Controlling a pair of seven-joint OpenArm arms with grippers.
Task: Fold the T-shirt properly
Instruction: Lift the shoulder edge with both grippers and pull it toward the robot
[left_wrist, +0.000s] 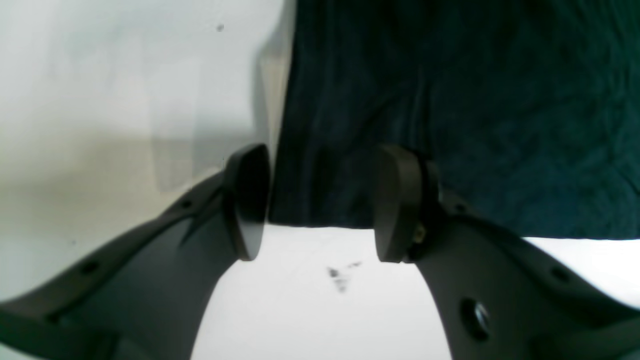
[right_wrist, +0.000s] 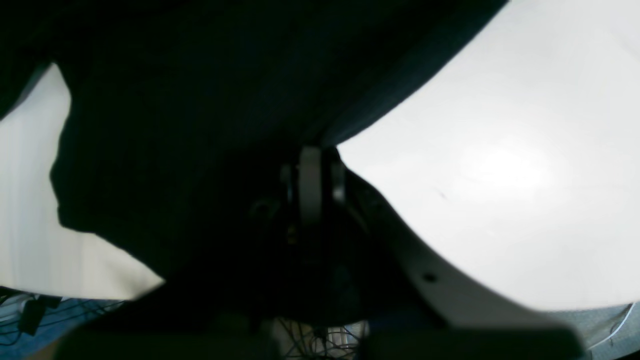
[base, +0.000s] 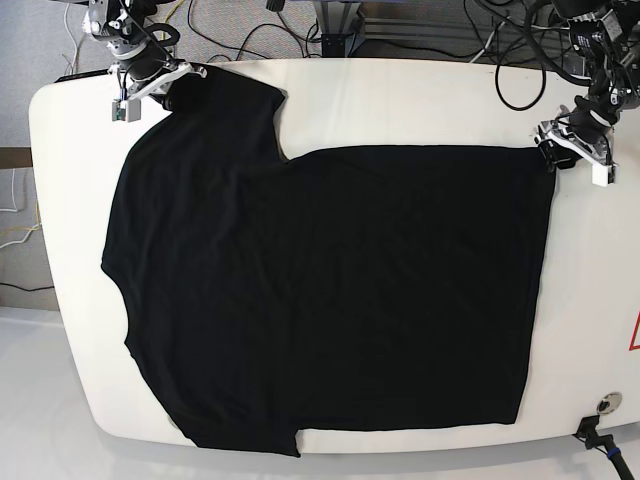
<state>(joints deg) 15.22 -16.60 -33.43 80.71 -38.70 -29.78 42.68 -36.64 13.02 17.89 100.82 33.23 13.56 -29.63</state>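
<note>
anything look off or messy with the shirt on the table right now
Mostly fine: the T-shirt lies flat and unfolded on the table. One oddity: its lower sleeve reaches past the table's near edge. The right gripper looks shut on the upper sleeve; the left gripper sits open at the hem corner.

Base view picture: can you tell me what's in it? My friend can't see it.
A big black T-shirt lies spread flat on a white table, seen from above. The right claw sits at the shirt's far sleeve and the left claw at the shirt's far bottom corner. Cables trail behind the table.
</note>
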